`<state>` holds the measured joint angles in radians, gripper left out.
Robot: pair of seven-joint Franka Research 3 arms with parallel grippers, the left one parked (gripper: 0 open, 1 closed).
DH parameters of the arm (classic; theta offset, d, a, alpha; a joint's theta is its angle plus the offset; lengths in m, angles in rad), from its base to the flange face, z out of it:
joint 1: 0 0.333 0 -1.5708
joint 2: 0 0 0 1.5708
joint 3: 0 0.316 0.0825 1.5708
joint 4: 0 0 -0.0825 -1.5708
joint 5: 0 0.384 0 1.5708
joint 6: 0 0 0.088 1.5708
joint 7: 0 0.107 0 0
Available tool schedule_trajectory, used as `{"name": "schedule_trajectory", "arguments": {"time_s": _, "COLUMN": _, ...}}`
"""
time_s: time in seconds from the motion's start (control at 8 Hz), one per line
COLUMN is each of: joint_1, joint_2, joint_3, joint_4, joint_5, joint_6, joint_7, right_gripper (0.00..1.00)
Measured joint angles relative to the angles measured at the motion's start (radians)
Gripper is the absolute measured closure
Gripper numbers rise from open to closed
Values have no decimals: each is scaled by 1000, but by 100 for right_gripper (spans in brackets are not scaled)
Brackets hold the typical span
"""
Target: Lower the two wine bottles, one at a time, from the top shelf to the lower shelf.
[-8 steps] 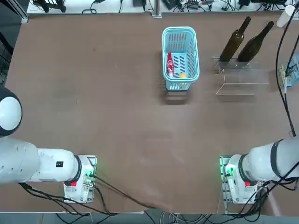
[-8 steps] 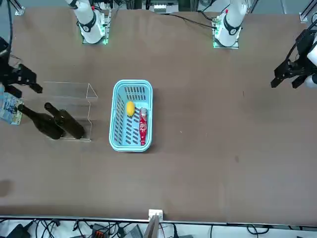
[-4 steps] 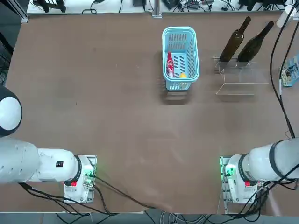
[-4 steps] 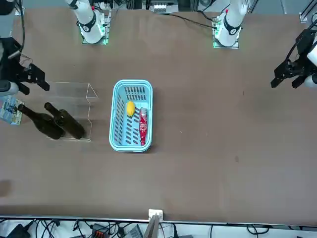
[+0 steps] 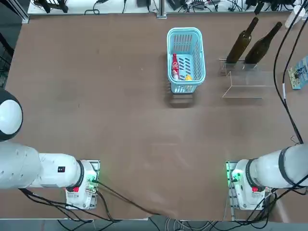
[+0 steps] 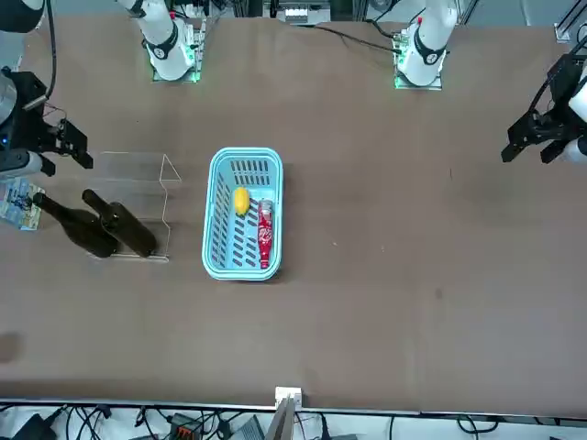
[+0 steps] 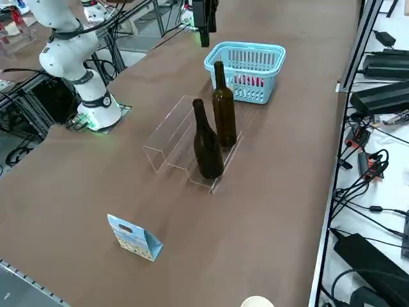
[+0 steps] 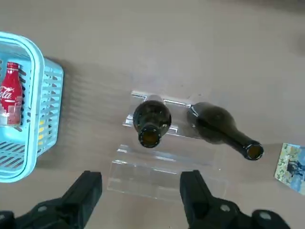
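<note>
Wrist view: right gripper (image 8: 142,193) hangs above the stand, fingers (image 8: 86,191) spread wide, nothing between them. Both bottles stand upright on the lower shelf (image 8: 157,119) of the clear stepped stand — one bottle (image 8: 151,121) almost straight under the camera, mouth up, the other bottle (image 8: 224,128) just beside it, seen at a slant. Upper shelf (image 8: 157,171) is bare, between the bottles and the fingers.

Front view: gripper (image 6: 69,147) at the far left edge, raised over the counter (image 6: 385,229) by the stand's tall side, apart from the bottles. Bottles (image 6: 105,229) side by side at the stand's low end.

Side view: two bottles (image 7: 214,131) close together but not touching, on the lower tier; stand (image 7: 172,137) steps up toward the robot's base. Gripper (image 7: 205,25) shows only at the top edge, above the basket's far side.

Top view: blue basket (image 5: 186,60) sits well to the left of the stand, holding a red soda bottle (image 5: 175,66) and a yellow item (image 5: 188,77). Small printed card (image 5: 298,72) on the counter to the right of the stand — apart from it.
</note>
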<state>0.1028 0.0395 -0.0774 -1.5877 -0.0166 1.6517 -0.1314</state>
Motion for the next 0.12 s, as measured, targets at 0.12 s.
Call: {"name": "schedule_trajectory", "arguments": {"time_s": 0.12, "joint_1": 1, "joint_2": -1, "joint_3": -3, "joint_4": 0, "joint_5": 0, "joint_6": 5, "joint_7": 0, "right_gripper": 0}}
